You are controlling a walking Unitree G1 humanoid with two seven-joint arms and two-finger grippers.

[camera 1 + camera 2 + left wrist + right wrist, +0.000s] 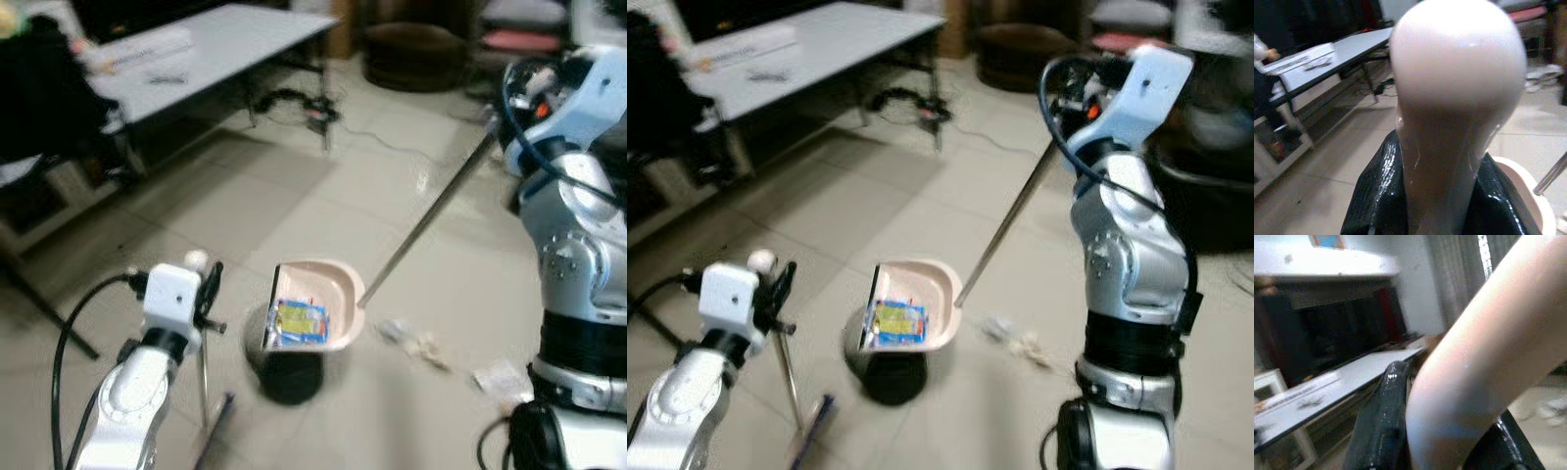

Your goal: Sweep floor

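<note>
So my left gripper (pixel 208 294) is clamped on the broom handle (pixel 203 377), right gripper (pixel 1085 93) clamped on the dustpan (pixel 318 304) pole, scraps (pixel 416 341) lying just right of the dustpan, nearer my right arm.

Soft indoor light, overall blur (wrist close-ups worst)

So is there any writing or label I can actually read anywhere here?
None can be read.
Yellow and blue wrapper in the pink dustpan: printed, but too blurred.
White box on the grey table: dark marks, too small to read.
</note>
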